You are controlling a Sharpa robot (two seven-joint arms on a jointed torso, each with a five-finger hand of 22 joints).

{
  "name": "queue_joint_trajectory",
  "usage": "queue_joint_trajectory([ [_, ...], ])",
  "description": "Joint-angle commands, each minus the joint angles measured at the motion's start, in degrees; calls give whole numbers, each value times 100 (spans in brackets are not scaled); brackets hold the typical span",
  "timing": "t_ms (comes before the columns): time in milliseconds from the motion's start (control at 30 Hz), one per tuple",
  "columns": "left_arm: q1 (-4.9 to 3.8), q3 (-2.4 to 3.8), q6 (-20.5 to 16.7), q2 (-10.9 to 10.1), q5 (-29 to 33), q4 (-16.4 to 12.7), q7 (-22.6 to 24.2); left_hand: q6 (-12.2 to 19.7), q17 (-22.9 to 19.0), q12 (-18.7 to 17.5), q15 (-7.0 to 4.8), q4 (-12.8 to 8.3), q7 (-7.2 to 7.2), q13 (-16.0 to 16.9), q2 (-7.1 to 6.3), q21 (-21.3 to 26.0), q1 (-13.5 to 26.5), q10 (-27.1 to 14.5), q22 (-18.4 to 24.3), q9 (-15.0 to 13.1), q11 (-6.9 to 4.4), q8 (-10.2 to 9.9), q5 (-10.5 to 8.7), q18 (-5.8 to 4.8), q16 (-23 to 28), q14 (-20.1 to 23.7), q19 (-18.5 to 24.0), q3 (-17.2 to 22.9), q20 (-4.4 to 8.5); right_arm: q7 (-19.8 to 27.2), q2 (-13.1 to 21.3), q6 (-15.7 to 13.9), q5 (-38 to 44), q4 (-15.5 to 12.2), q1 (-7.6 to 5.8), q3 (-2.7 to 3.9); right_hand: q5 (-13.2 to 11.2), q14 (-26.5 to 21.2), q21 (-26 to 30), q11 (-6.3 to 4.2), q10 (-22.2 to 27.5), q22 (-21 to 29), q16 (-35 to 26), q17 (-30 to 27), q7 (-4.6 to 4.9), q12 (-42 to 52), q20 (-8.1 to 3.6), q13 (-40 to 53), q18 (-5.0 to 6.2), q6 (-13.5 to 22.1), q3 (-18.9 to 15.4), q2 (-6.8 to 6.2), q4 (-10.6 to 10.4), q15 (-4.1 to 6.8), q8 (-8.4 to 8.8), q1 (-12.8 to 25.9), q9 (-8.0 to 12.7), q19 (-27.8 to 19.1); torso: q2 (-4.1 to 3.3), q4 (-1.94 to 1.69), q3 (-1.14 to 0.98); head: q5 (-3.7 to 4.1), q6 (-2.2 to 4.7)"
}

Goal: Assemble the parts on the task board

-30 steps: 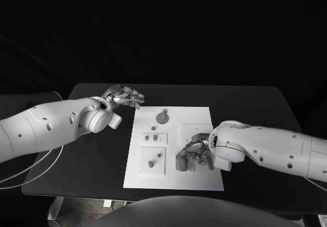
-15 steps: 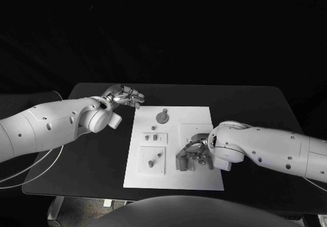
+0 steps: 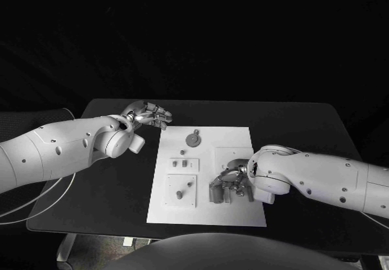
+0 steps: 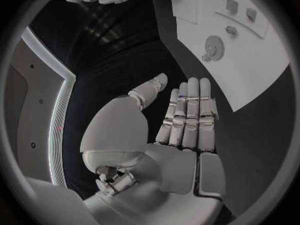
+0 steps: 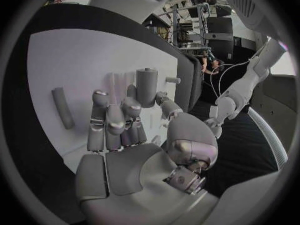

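Note:
The white task board lies in the middle of the black table. On it are a grey gear, two small pegs and a short peg on a raised square. My right hand is down on the board's near right part, fingers curled. In the right wrist view this hand pinches an upright grey cylinder between thumb and fingers, and a loose peg lies on the board beside it. My left hand hovers off the board's far left corner, fingers straight and holding nothing.
The left wrist view has the flat left hand over the black table, with the board, the gear and small pieces beyond the fingertips. Bare black table lies on both sides of the board.
The right arm has stayed in place over the board. Both hands keep their places and the parts have not moved.

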State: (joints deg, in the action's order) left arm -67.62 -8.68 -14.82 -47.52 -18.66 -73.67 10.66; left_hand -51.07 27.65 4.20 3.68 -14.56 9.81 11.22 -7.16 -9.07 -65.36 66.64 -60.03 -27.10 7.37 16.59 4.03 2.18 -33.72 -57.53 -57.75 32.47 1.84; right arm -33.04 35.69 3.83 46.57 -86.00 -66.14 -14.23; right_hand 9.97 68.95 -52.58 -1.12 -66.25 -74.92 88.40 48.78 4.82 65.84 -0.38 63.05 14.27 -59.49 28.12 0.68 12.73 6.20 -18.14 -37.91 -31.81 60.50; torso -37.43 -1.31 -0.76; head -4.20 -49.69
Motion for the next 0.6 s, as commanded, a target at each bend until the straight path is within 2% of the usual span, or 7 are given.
queue_joint_trajectory([
  [33,-6,3,62,2,29,-15,27,47,10,-10,16,32,1,-8,9,35,57,28,-8,5,15,27,34,90,34,-36,-17,8,2,85,-13,-116,87,-3,2,6,33,11,-29,-7,33,-106,-4,4,27,35,-11,-6,73,23,6,9,-39,46,27,62,3,3,0,1,0,-5,-3],
  [600,-6,1,76,-13,29,-18,4,47,23,-11,17,43,1,-9,15,40,63,27,-11,7,15,28,34,90,46,-36,-15,9,1,187,10,-235,133,-57,14,7,30,10,-35,-9,35,-107,-3,-3,26,40,-15,-6,73,25,34,25,-92,50,25,103,-5,5,1,-2,2,-14,-4],
])
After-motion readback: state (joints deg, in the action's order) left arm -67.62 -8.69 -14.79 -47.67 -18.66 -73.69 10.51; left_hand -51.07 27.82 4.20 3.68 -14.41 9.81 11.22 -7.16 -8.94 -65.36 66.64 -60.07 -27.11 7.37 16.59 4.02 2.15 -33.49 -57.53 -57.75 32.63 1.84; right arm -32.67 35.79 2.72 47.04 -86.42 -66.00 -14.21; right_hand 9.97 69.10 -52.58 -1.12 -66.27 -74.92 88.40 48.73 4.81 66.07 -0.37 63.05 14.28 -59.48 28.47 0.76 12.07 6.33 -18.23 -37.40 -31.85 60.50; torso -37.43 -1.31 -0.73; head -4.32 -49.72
